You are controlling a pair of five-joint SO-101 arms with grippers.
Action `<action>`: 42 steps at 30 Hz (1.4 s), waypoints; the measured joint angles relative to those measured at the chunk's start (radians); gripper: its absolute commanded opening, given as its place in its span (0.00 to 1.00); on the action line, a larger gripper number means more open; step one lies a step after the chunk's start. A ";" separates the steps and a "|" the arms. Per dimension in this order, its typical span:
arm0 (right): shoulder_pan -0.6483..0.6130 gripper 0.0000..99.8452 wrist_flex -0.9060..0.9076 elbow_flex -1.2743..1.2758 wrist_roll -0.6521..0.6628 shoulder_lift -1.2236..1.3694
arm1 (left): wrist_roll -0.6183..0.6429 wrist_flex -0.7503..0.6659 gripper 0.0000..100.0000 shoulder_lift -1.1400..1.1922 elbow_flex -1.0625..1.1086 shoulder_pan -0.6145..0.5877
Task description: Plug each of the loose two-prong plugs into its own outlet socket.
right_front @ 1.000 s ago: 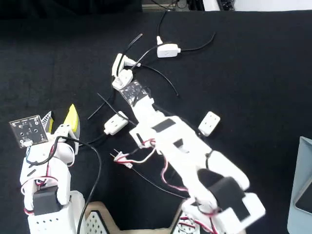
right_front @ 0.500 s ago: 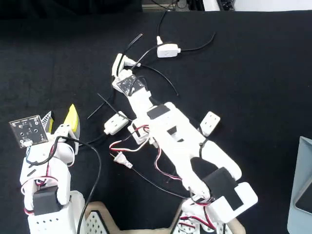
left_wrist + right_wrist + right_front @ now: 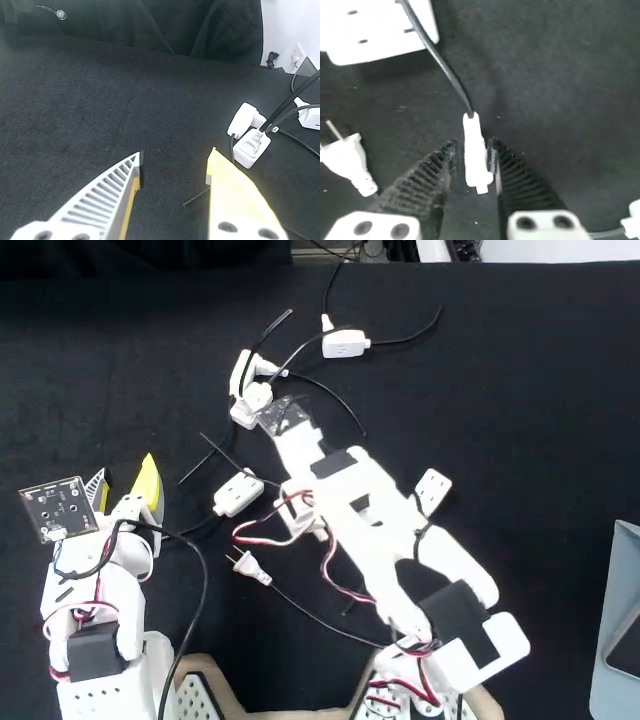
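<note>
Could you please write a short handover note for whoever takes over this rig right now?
Left gripper: open and empty, at the table's near left.
Right gripper: part open around a white plug with a black cord, beside an empty socket.
Done: one plug looks seated in the far socket cluster, as the left wrist view shows; I cannot confirm more.
Left to do: grip and seat the plug between the right gripper's fingers. A loose plug lies with its prongs bare beside the right arm. One empty socket lies just beyond it, and a second empty socket lies on the arm's other side.
</note>
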 measured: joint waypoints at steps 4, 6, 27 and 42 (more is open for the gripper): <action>0.011 0.07 0.026 0.000 0.000 0.000 | 0.000 0.000 0.22 0.000 0.000 0.000; 0.011 0.02 0.041 0.000 0.000 0.000 | 0.000 0.000 0.22 0.000 0.000 0.000; -0.077 0.01 0.133 0.005 -0.008 -0.308 | 0.000 0.000 0.22 0.000 0.000 0.000; -0.288 0.01 -0.226 0.399 -0.061 -0.858 | 0.089 -0.005 0.22 0.000 0.000 0.011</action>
